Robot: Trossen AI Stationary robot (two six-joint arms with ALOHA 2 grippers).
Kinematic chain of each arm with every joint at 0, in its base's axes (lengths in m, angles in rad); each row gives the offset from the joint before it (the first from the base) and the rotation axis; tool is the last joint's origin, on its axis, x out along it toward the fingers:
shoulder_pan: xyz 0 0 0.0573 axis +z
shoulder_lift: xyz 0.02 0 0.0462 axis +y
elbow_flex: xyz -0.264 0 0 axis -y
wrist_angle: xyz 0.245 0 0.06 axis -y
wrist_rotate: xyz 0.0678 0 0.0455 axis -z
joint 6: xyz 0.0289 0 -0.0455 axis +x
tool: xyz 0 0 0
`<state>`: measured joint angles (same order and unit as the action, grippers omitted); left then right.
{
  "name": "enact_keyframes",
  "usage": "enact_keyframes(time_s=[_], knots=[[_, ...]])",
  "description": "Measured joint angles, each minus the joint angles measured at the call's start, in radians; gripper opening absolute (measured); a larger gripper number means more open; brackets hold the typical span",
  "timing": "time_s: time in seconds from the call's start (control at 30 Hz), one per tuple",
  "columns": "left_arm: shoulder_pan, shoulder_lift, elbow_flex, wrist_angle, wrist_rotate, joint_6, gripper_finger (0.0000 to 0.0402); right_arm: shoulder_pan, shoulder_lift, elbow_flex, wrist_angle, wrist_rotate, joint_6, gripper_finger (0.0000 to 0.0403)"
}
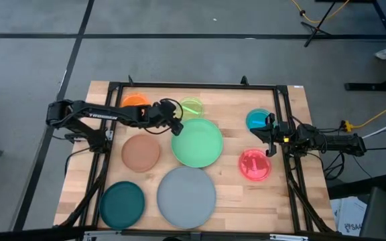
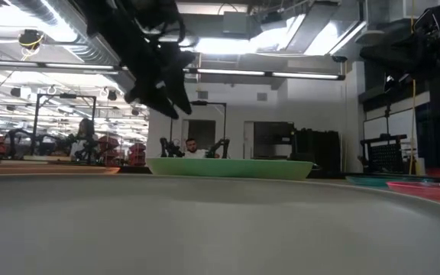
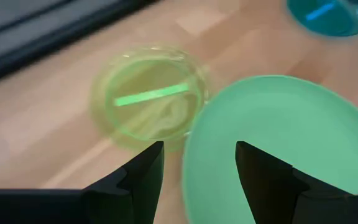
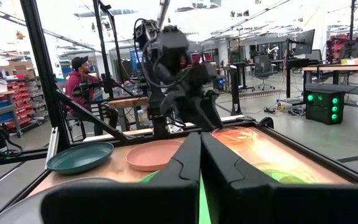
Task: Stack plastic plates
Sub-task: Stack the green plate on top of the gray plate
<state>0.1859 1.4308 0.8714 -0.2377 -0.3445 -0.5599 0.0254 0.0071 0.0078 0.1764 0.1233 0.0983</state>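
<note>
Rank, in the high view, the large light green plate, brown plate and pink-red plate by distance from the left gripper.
From the left gripper:
1. Large light green plastic plate, directly beside it, mid-table.
2. Medium brown plastic plate, on the left arm's side.
3. Small translucent pink-red plastic plate, by the right gripper.

Table (image 1: 293, 120) is pale bare wood (grain visible); lime plate (image 3: 146, 96) translucent glossy plastic, light green plate (image 1: 198, 142) opaque, smooth.

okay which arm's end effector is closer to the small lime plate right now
Left. The left end effector hovers open just beside the lime plate, at the light green plate's edge. The right end effector sits far across the table, shut, between the blue and pink-red plates.
</note>
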Motion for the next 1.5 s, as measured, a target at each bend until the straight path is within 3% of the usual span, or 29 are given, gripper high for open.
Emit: enact_keyframes(time_s=[0.27,0.83,1.5], knots=[[0.040,0.121,0.000,-0.016,0.101,-0.033,0.0193,0.000,0.000,0.000,-0.006,0.008,-0.002,0.0005],[0.058,0.249,-0.001,-0.029,0.181,-0.041,0.0189,0.000,0.000,0.000,-0.008,0.008,-0.002,0.0005],[0.064,0.253,-0.001,0.042,0.171,-0.006,0.0078,0.000,0.000,0.000,-0.021,0.051,-0.004,0.0005]])
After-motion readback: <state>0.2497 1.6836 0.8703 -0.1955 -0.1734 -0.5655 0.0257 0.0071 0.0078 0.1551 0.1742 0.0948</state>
